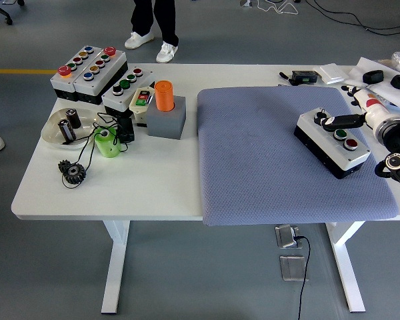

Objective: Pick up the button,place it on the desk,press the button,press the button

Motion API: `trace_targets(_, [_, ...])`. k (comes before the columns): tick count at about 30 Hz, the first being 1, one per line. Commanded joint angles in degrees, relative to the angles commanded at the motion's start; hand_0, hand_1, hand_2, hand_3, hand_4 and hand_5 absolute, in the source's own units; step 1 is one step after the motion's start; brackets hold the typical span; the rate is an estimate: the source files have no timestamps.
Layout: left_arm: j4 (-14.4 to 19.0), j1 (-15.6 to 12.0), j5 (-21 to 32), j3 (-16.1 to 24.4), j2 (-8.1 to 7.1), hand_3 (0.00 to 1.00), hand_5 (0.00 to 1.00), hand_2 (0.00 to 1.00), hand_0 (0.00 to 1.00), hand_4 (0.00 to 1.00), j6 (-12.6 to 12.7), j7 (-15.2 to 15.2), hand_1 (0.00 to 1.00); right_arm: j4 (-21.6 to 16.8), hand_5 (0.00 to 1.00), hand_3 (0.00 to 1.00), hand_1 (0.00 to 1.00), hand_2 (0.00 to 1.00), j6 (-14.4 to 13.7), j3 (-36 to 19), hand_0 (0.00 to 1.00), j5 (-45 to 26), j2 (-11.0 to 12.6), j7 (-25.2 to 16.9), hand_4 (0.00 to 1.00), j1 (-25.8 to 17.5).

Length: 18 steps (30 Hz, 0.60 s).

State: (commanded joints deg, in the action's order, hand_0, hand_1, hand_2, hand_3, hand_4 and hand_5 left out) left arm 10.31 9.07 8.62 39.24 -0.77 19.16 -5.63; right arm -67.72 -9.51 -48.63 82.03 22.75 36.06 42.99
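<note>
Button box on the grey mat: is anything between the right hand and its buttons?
Nothing visible. The right hand already reaches over the black-and-white button box, fingers by the black knob; the green and red buttons lie uncovered.

Right arm (pixel 395 143), right edge of the frame: black housing with a white cylindrical wrist section, round silver fittings on the lower casing, slim black fingers (pixel 339 121). Person (pixel 153 27), top of the frame: dark trousers, 2 white shoes.
</note>
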Motion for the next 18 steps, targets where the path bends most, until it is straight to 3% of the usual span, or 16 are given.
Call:
trace_targets(6, [0.0,-0.13,0.2,-0.35,-0.02,0.494,0.961,0.721,0.653,0.321,0.02,0.02,0.7,3.48,0.308,0.998,0.973,0.998,0.56,0.38,0.998,1.49,-2.61,0.9,0.933,0.7])
trace_targets(18, [0.0,-0.24,0.24,-0.76,0.03,0.493,0.958,0.721,0.654,0.32,0.06,0.17,0.698,15.27,0.319,0.998,0.975,0.998,2.59,0.67,0.998,8.68,-8.61,0.92,0.944,4.3])
